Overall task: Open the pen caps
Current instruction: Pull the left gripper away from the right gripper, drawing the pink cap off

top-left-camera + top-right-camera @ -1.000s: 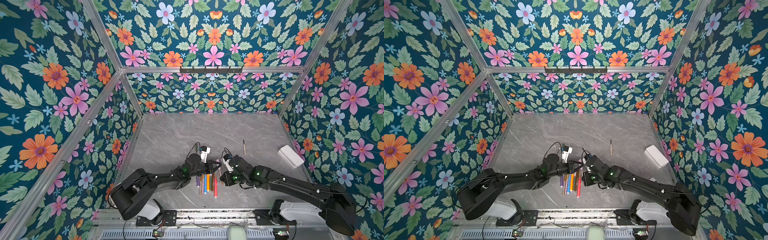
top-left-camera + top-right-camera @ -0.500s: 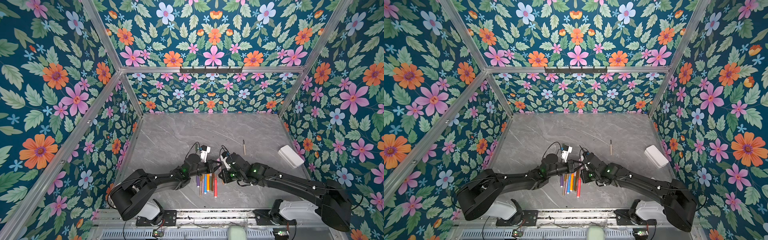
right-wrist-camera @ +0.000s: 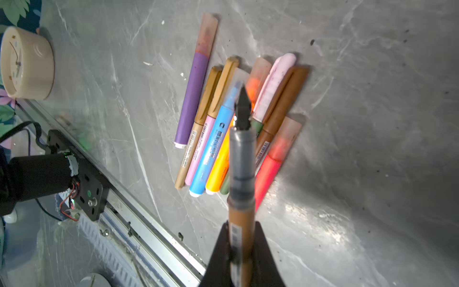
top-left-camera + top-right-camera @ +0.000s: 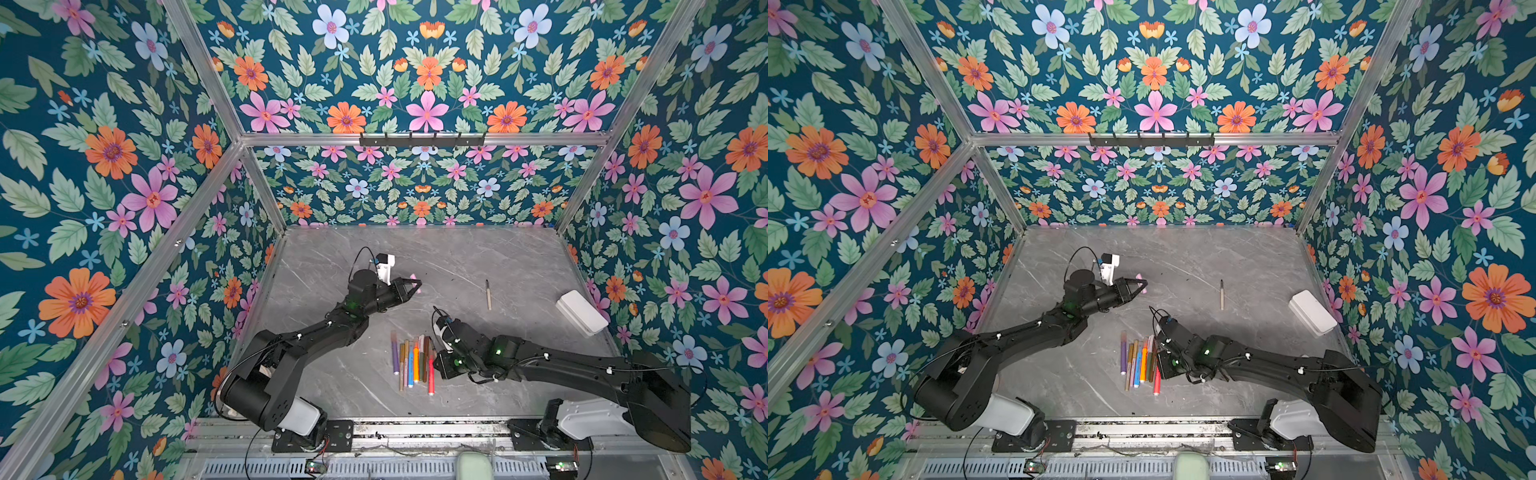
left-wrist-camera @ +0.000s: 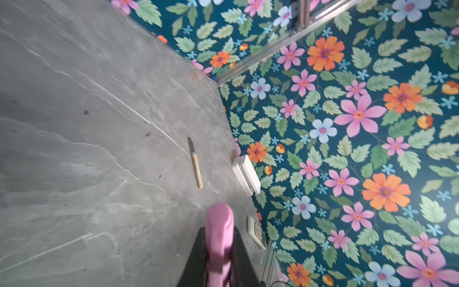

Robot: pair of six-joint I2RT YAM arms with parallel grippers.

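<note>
My left gripper (image 4: 417,284) (image 4: 1144,284) is shut on a pink pen cap (image 5: 219,231), held above the table's middle, apart from any pen. My right gripper (image 3: 242,228) is shut on a brown pen (image 3: 242,211) whose grey neck and black tip are bare. It hangs over a row of several capped pens (image 4: 411,361) (image 4: 1140,359) near the front edge. That row (image 3: 211,124) holds purple, gold, blue, orange, brown and red bodies with translucent orange, gold, pink and brown caps. In both top views the right wrist (image 4: 457,353) covers its fingers.
A beige uncapped pen (image 4: 488,295) (image 5: 195,164) lies alone right of centre. A white box (image 4: 582,311) (image 4: 1312,311) sits by the right wall. A cream round clock (image 3: 24,62) stands in the table's front left corner. Floral walls enclose the grey table on three sides.
The two grippers met over the pen row before. Now the left one has drawn away toward the back with the pink cap, and the right one has stayed over the row with the bare pen.
</note>
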